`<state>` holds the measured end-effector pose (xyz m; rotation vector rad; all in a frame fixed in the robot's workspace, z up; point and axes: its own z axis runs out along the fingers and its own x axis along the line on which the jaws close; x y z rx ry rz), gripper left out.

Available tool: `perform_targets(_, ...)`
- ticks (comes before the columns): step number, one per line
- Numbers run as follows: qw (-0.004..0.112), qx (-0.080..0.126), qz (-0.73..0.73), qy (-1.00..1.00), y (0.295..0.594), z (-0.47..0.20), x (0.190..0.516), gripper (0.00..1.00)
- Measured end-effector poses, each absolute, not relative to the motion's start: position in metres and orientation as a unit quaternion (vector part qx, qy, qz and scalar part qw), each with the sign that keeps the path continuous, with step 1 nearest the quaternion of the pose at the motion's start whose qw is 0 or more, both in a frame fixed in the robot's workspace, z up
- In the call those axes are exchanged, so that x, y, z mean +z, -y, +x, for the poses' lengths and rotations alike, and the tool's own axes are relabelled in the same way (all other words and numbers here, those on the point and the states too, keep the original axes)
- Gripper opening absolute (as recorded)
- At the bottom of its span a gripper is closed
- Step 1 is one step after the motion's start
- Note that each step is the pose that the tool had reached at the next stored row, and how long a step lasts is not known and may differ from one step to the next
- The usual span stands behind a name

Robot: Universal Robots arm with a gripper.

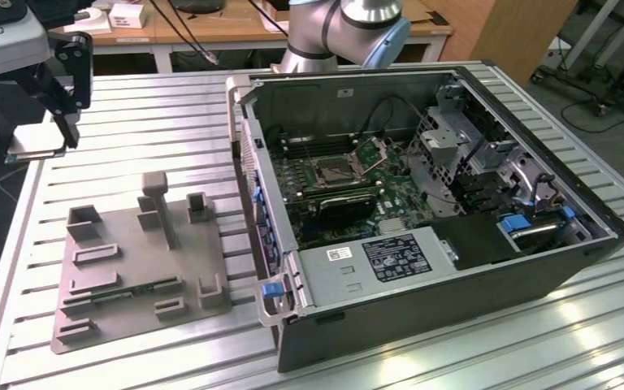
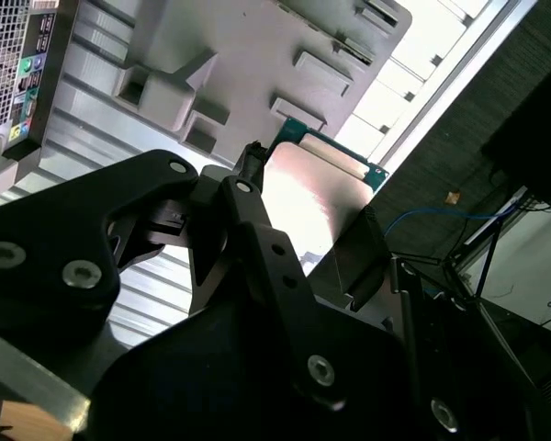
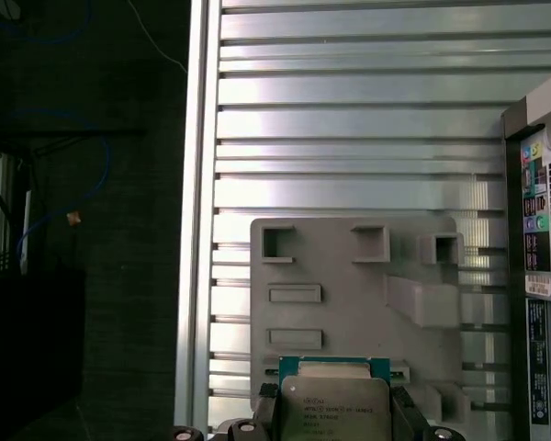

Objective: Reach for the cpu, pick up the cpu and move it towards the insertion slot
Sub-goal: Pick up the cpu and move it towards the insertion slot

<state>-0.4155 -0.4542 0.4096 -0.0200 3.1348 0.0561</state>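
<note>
My gripper (image 1: 32, 143) hangs high over the table's edge at the exterior view's left, shut on the cpu (image 1: 30, 149). The chip is thin and square with a silvery top, and it is clear of the table. In the first wrist view the cpu (image 3: 334, 410) sits between two dark fingers (image 3: 267, 406), above the grey tray (image 3: 349, 266). The second wrist view has the cpu (image 2: 314, 195) edge-on between the fingers. The insertion slot (image 1: 335, 170), a silver-framed socket with its flap raised, lies on the board inside the open computer case (image 1: 529, 268), well off to the exterior view's right of the gripper.
The grey plastic tray (image 1: 127, 244) with raised blocks lies on the slatted metal table (image 1: 127, 122), below and to the right of the gripper, with a narrow green circuit strip (image 1: 127, 293) on it. The arm's base (image 1: 340, 36) stands behind the case. Desks and cables line the back.
</note>
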Motion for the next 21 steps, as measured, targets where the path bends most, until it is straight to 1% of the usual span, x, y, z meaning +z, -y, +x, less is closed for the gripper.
perform_targets(21,0.003,0.018,-0.006,-1.0,0.4542,-0.4049,0.4096,0.55)
